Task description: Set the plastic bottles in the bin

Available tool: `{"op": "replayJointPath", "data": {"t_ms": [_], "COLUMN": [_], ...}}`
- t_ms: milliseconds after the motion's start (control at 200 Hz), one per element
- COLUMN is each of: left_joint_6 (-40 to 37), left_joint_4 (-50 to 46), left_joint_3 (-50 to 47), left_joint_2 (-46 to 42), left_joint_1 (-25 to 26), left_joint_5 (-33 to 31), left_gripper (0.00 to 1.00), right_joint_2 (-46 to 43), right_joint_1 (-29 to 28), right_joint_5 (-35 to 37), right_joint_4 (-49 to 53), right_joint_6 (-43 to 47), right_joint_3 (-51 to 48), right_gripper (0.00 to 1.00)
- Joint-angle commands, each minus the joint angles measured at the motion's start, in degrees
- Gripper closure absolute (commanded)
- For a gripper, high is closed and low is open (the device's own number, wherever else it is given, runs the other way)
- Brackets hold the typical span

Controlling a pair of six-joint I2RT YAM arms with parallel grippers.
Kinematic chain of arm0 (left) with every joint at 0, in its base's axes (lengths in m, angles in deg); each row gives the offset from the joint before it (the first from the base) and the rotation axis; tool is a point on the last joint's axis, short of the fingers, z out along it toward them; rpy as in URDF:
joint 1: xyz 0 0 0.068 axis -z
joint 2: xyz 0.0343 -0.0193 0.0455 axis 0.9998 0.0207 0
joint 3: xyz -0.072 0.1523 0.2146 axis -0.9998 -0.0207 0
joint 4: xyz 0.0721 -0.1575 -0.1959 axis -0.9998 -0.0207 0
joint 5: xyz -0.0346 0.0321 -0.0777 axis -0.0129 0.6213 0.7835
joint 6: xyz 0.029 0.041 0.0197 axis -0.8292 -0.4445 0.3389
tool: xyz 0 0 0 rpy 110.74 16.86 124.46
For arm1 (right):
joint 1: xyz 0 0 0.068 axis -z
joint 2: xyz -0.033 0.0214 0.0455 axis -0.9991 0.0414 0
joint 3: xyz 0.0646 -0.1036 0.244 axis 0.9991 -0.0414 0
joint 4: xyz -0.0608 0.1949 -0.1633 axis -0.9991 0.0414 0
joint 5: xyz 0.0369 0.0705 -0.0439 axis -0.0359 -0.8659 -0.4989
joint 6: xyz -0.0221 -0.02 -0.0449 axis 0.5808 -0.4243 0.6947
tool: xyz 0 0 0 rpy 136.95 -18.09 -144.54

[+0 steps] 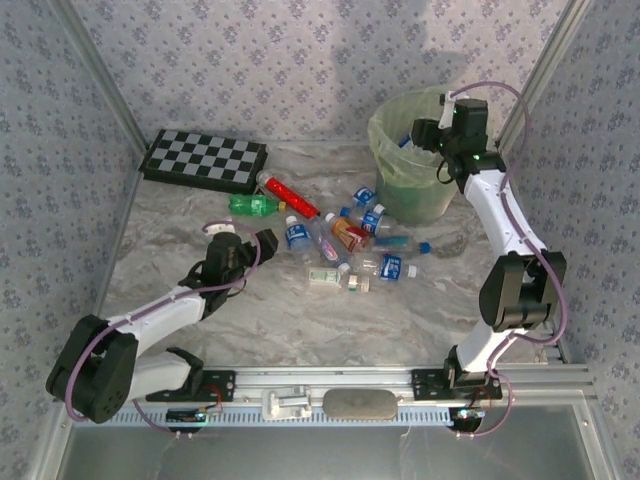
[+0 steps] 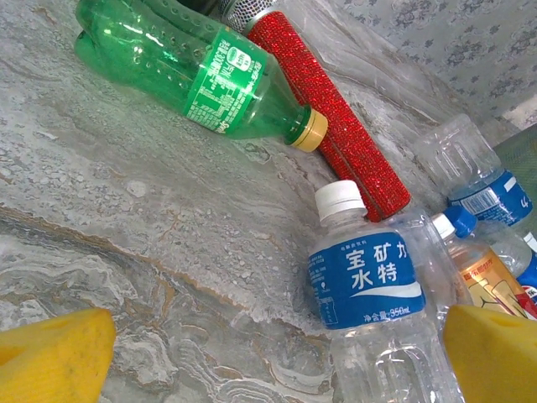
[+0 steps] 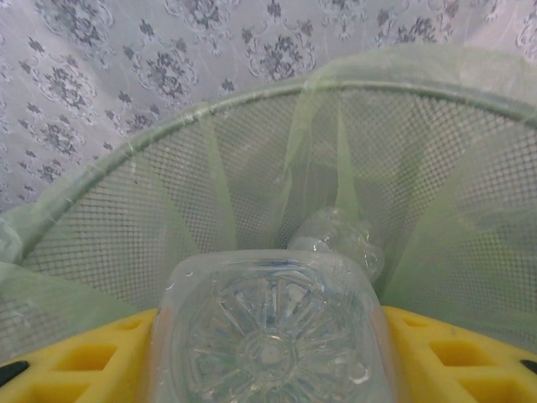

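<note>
The right hand (image 1: 425, 135) is grasping a clear bottle (image 3: 273, 336) just above the bin (image 3: 168, 210) and should be releasing only over its open mouth, while the left hand (image 1: 240, 238), fingers spread, is hovering near a blue-labelled bottle (image 2: 365, 285).

Left wrist | my claw (image 2: 268, 365) gapes wide over the marble table (image 2: 109, 210) | white-capped, blue-labelled bottle (image 2: 365, 285) lies between my fingers (image 2: 50, 357), nearer the right one | green bottle (image 2: 193, 71) lies beyond, yellow cap against a red glitter stick (image 2: 336, 109) | orange-labelled bottle (image 2: 482, 281) at right
</note>
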Motion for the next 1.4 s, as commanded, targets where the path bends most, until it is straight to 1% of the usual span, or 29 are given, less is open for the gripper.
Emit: {"op": "replayJointPath", "data": {"t_ms": [0,80,115,130,300,420,590,735,865,880,955,1109,1214,1299,1394], "left_joint_6": [0.1,0.0,0.0,-0.1,-0.1,-0.5,-2.2,-4.6,-6.2,-6.3,-6.9,-8.4,-8.9,-8.3,-7.9], "left_joint_4": [0.2,0.0,0.0,-0.1,0.0,0.0,-0.8,-3.4,-5.1,-5.3,-6.4,-10.1,-12.8,-14.2,-16.4], "left_joint_3": [1.9,2.0,2.0,2.0,2.3,3.1,5.4,8.3,10.6,10.9,12.3,15.7,18.0,19.6,22.2], "left_joint_2": [0.2,0.1,0.1,0.1,0.7,1.5,3.3,5.0,6.8,7.0,8.2,10.7,13.0,15.5,18.5], "left_joint_1": [0.4,0.5,0.6,0.5,1.0,1.5,3.4,6.4,8.7,9.0,10.2,12.9,14.6,15.6,16.4], "left_joint_5": [0.9,0.9,0.9,0.9,0.7,0.8,0.3,-1.3,-1.9,-1.9,-2.6,-5.1,-6.9,-6.9,-6.9], "left_gripper": [0.0,0.0,0.0,0.0,0.0,0.0,0.0,0.0,0.0,0.0,0.0,0.0,0.0,0.0,0.0], "right_joint_2": [0.4,-0.3,-0.7,-0.9,-5.6,-11.1,-19.8,-26.5,-32.2,-32.8,-35.4,-39.6,-41.6,-41.8,-40.8], "right_joint_1": [-0.1,-0.1,-0.1,-0.1,-0.2,-0.7,-3.0,-6.3,-10.3,-10.8,-12.8,-17.0,-18.9,-19.7,-20.4], "right_joint_5": [0.0,0.9,1.2,1.4,3.1,3.4,1.7,0.5,1.6,1.8,2.2,4.4,6.3,6.4,7.5], "right_joint_4": [1.4,1.9,2.0,2.2,2.0,0.1,-3.1,-5.4,-7.5,-7.8,-9.3,-10.2,-12.8,-15.2,-14.8], "right_joint_6": [-0.7,-0.7,-0.7,-0.8,-0.6,-1.1,-2.3,-3.9,-5.4,-5.8,-7.3,-10.9,-14.1,-16.0,-16.7], "right_joint_3": [3.8,5.1,5.6,5.8,5.9,2.4,-5.6,-13.8,-21.3,-23.6,-28.5,-36.3,-41.5,-44.4,-45.1], "right_gripper": [0.28,0.14,0.02,0.0,0.0,0.0,0.0,0.0,0.0,0.0,0.0,0.0,0.0,0.0,0.0]}}
